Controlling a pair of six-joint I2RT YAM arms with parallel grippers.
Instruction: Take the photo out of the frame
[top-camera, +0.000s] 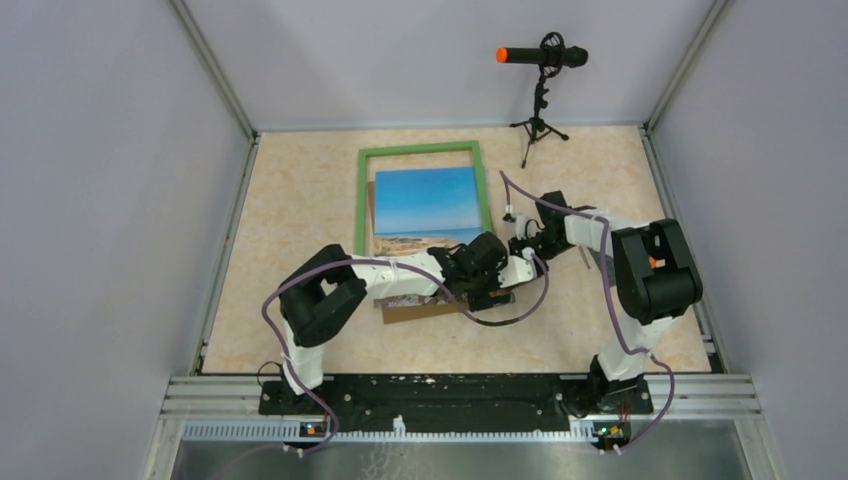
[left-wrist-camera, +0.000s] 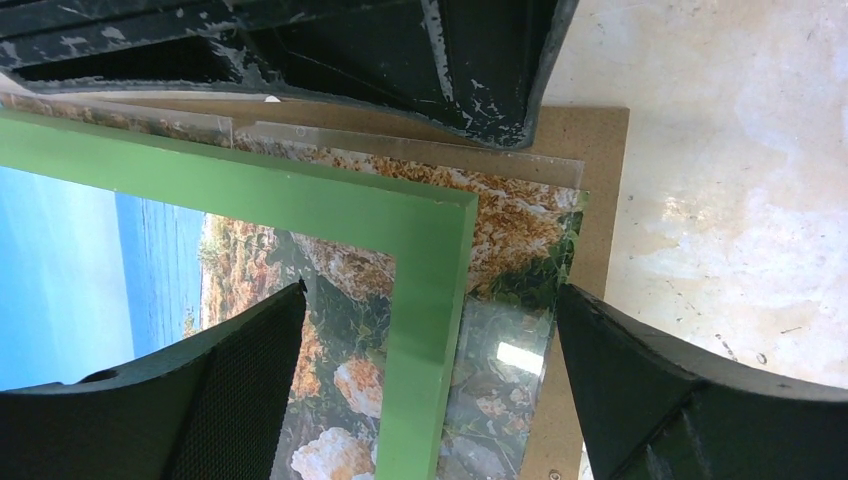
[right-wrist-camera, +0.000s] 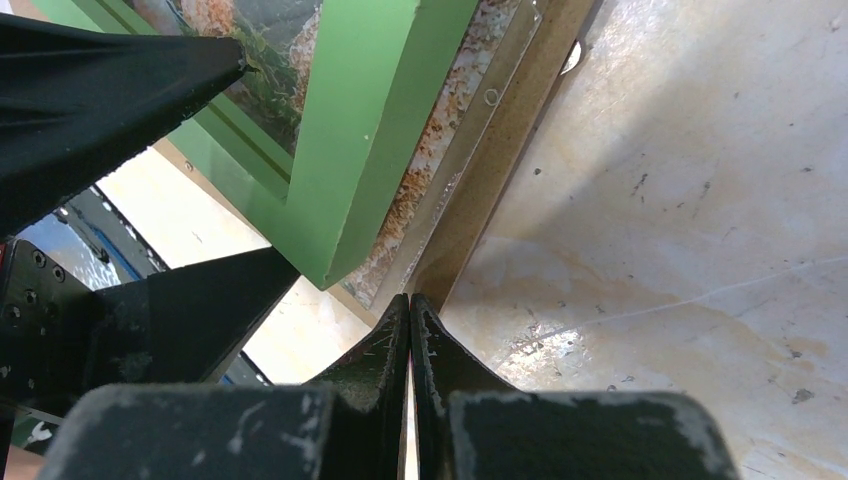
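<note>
From above, the left arm (top-camera: 400, 270) hides the cliff end of the photo (top-camera: 425, 200) and the near rail of the frame (top-camera: 418, 150).

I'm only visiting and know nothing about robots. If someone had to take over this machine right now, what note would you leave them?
Left gripper: open, straddling a near corner of the frame, gripping nothing.
Right gripper: shut, empty, tips by the edge of the brown backing board.
The photo lies on that board under a clear sheet, with the green frame askew on top.
Done: frame seems loose from its backing.
Left: get the photo out.
</note>
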